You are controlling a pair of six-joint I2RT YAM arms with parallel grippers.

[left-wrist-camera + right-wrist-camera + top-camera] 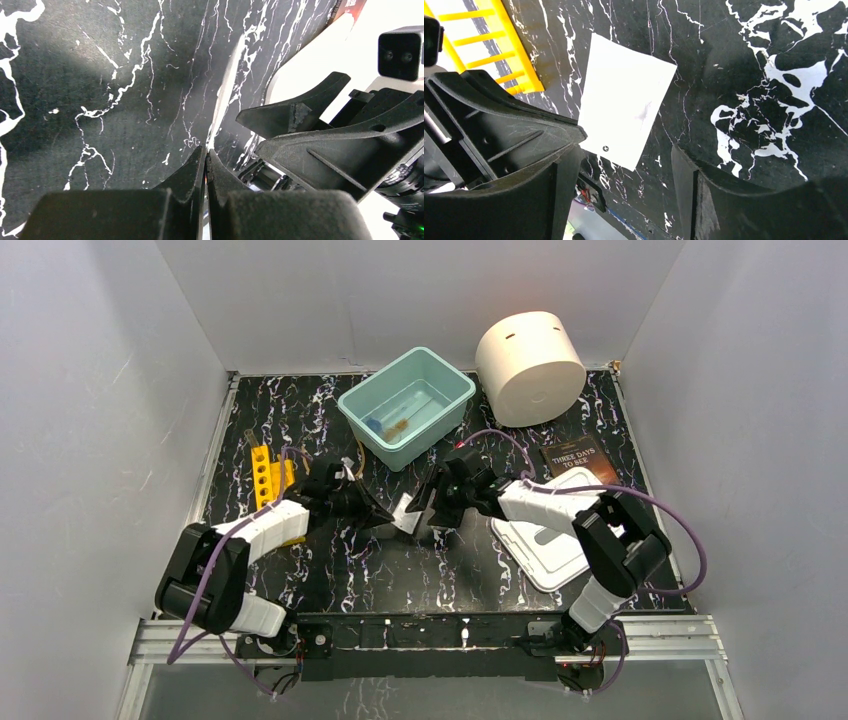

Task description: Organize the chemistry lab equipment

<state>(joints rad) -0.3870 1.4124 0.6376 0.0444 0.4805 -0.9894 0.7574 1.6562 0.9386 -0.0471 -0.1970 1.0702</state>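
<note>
While I read the scene from the left, the yellow rack (268, 480) lies on the table (330, 570) beside the left arm. That arm's jaws are pressed together on one edge of the white flat packet (405, 517), holding it on edge at mid-table, just in front of the teal bin (395, 448). The right jaws stand spread, close beside the packet. I cannot tell whether they touch it. Further right, a white tray (540, 555) lies flat by the right arm.

I judge the packet very light, thin and floppy, with a slick film that could slide out of a shallow pinch. A hold well in from the edge, rather than at a corner, looks safest.

The left wrist camera shows the packet only edge-on, a pale sliver rising from the closed tips. The right wrist camera gives its broad face, a pale rectangle with a small dark mark, framed by that arm's own parted jaws. Only the overhead view shows the bin, with what looks like a blue-capped tube (376, 424) and a brush (399, 426) inside.
</note>
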